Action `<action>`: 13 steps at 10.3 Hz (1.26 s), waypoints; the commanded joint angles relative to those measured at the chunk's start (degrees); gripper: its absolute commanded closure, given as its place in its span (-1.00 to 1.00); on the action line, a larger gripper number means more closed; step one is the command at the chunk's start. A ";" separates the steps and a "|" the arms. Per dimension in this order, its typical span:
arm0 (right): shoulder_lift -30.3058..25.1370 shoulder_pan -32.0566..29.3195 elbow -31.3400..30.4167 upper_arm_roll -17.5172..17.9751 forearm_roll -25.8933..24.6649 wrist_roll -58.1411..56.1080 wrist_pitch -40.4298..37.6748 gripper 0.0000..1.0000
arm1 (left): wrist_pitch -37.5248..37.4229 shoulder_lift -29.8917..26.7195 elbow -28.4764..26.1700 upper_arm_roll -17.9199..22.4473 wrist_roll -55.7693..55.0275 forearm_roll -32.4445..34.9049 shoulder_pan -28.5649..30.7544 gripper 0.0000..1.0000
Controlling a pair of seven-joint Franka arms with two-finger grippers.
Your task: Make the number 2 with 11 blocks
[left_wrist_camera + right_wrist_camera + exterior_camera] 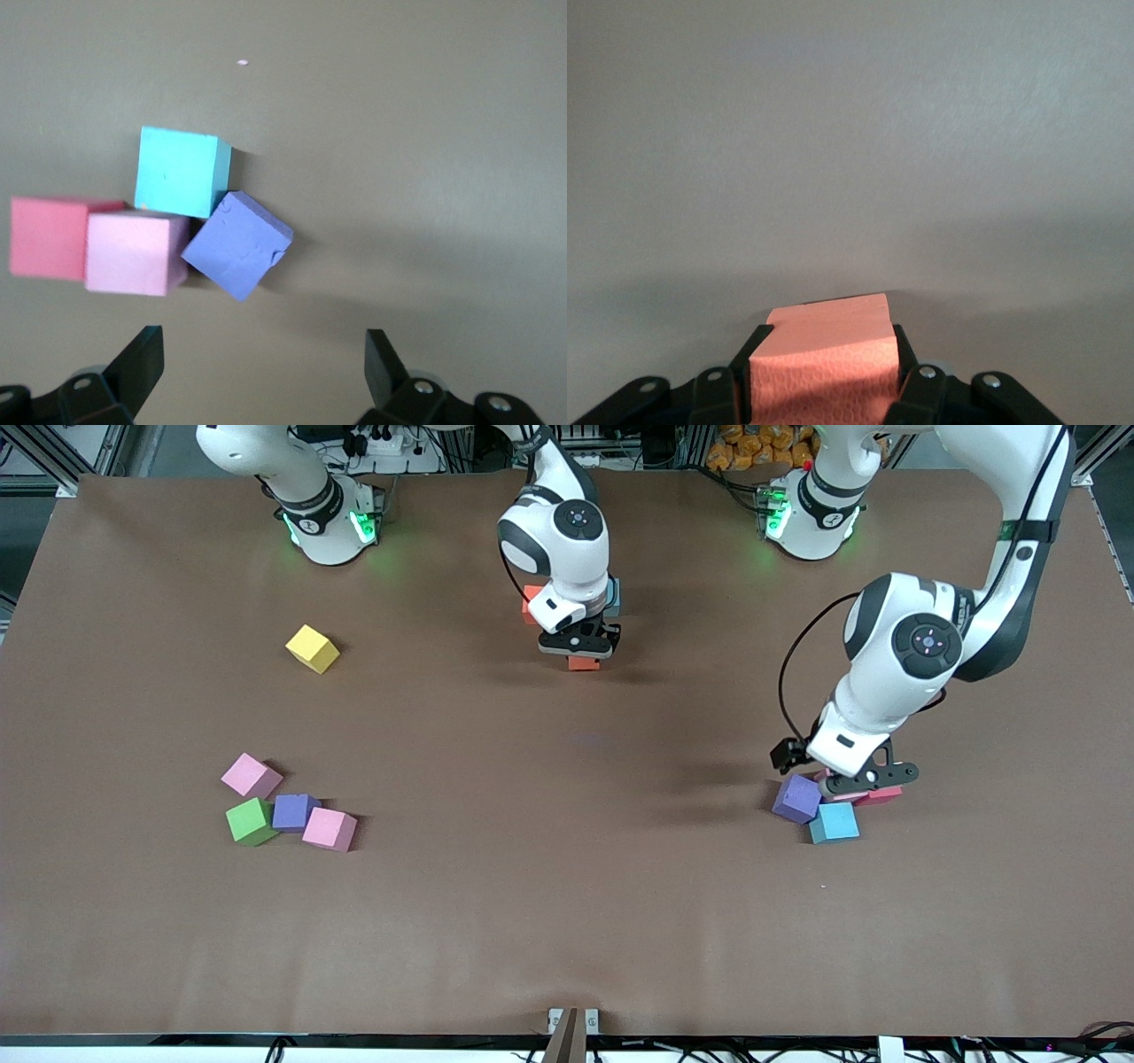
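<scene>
My right gripper point(582, 654) is shut on an orange block point(583, 662) point(824, 350), low over the middle of the table. Right by it, half hidden by the arm, sit another orange block point(531, 603) and a light blue block point(614, 599). My left gripper point(864, 786) point(263, 367) hangs open over a cluster toward the left arm's end: a purple block point(796, 798) point(237, 245), a light blue block point(834, 823) point(182, 171), a red block point(882, 795) point(49, 237) and a pink block point(133, 252). Nothing is between its fingers.
Toward the right arm's end lie a pink block point(251, 776), a green block point(251, 820), a purple block point(294, 812) and another pink block point(329, 829), close together. A yellow cube point(312, 648) sits alone, farther from the front camera than these.
</scene>
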 commanded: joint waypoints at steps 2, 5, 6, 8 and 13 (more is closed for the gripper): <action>2.67 2.18 3.36 -0.84 -0.95 5.89 -0.89 1.00 | -1.28 3.61 4.54 -0.26 -19.24 0.06 0.27 -1.00; 2.50 3.76 3.36 -0.75 -0.86 7.04 -2.21 1.00 | -0.31 6.16 5.51 -0.17 -37.59 0.06 0.71 -1.00; 2.50 4.11 3.36 -0.58 -0.86 7.31 -2.30 1.00 | 0.82 7.04 5.60 -0.17 -44.53 0.15 0.36 -1.00; 2.50 4.81 3.36 -0.58 -0.69 8.79 -2.21 1.00 | 3.55 7.93 5.25 -0.26 -54.15 0.41 0.88 -1.00; 3.81 6.57 3.54 -0.40 -0.51 10.38 -1.60 1.00 | 3.65 9.50 4.80 -0.79 -49.82 0.68 3.61 -1.00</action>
